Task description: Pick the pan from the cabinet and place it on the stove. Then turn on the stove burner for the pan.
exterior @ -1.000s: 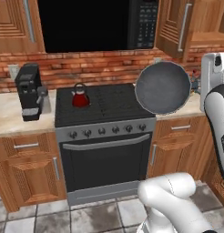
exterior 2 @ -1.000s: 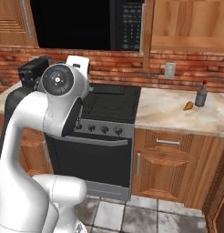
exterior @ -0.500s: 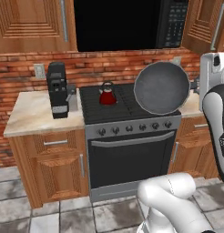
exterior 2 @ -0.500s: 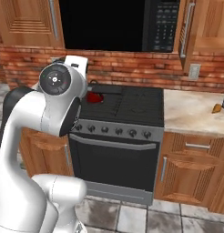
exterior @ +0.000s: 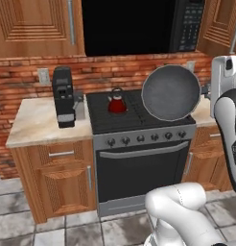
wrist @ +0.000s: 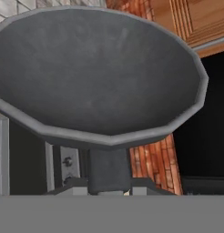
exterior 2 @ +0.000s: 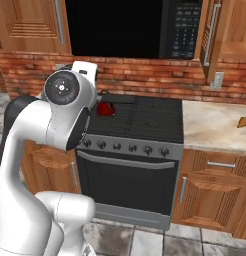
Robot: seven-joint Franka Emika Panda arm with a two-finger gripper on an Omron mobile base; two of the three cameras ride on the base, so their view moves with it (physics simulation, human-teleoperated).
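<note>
Brick wall and microwave (exterior: 139,24) back your left base view: the pan (exterior: 171,92) hangs tilted above the stove (exterior: 139,120), right of the red kettle (exterior: 117,103). Your hand view suggests the gripper (wrist: 110,190) is clenched around the pan's handle.

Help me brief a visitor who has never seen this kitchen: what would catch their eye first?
Probably the pan, held up on edge in the air over the right side of the stove, its handle clamped in the gripper. Next, the red kettle on a back burner, and the black coffee machine on the counter left of the stove.
</note>
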